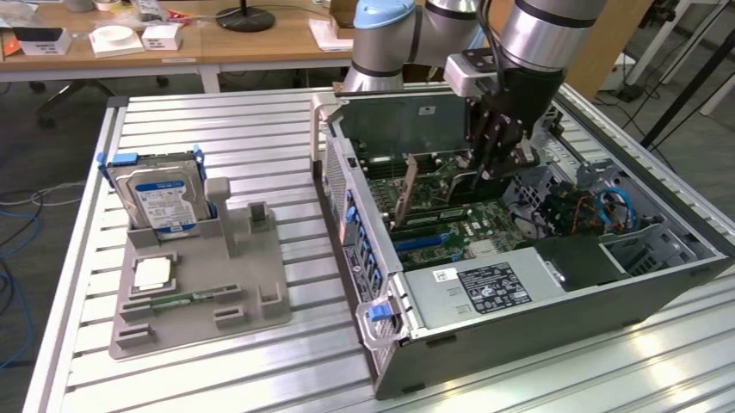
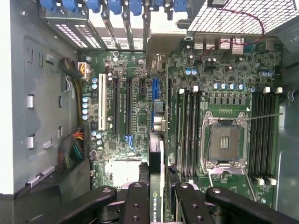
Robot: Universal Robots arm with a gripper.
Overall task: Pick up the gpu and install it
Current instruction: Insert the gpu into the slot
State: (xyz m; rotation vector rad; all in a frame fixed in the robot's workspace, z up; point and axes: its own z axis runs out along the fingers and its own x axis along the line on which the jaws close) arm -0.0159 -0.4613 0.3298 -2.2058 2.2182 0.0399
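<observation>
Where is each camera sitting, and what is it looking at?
Exterior view: off the arm, above the table, looking down at the open computer case, the hard drive at its left, and the arm's gripper inside the case.
Wrist view: on the wrist, looking straight down at the motherboard; the black fingers grip the gpu edge-on.
Both share the case, the motherboard and the gpu.

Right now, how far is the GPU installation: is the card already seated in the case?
Done: the gpu is off the grey parts holder, where the hard drive remains. In hand: the gripper holds the card edge-on inside the open computer case, above the motherboard. Left: the card is not visibly seated in a slot.
</observation>
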